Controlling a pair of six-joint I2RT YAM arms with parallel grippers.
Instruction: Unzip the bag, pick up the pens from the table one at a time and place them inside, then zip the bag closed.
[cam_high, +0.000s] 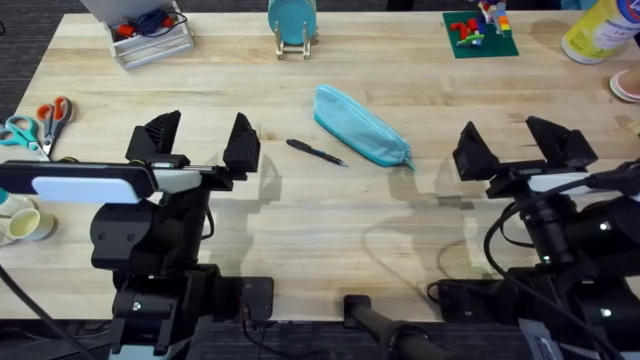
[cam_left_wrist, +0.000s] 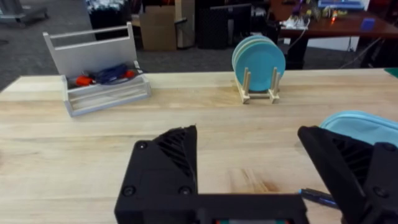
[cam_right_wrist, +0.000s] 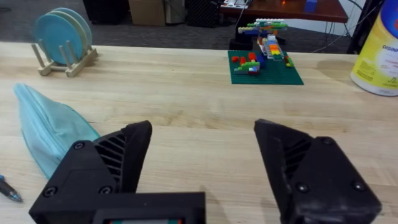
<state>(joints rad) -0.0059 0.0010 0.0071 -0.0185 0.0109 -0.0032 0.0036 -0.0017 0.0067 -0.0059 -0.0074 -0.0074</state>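
Observation:
The light turquoise bag (cam_high: 361, 126) lies diagonally at the middle of the wooden table (cam_high: 320, 220), also seen as the bag (cam_right_wrist: 50, 130) and the bag (cam_left_wrist: 364, 127). Whether its zipper is open I cannot tell. One dark pen (cam_high: 316, 152) lies just left of it; its tip shows as the pen (cam_left_wrist: 317, 196) and the pen (cam_right_wrist: 7, 189). My left gripper (cam_high: 200, 142) is open, left of the pen and holding nothing. My right gripper (cam_high: 522, 142) is open too, right of the bag, and holds nothing.
Teal plates on a wooden stand (cam_high: 292, 25) sit at the back centre. A grey tray of tools (cam_high: 150, 35) is back left, scissors (cam_high: 40, 120) far left, a green brick plate (cam_high: 480, 32) back right, a yellow canister (cam_high: 600, 28) at the far right corner.

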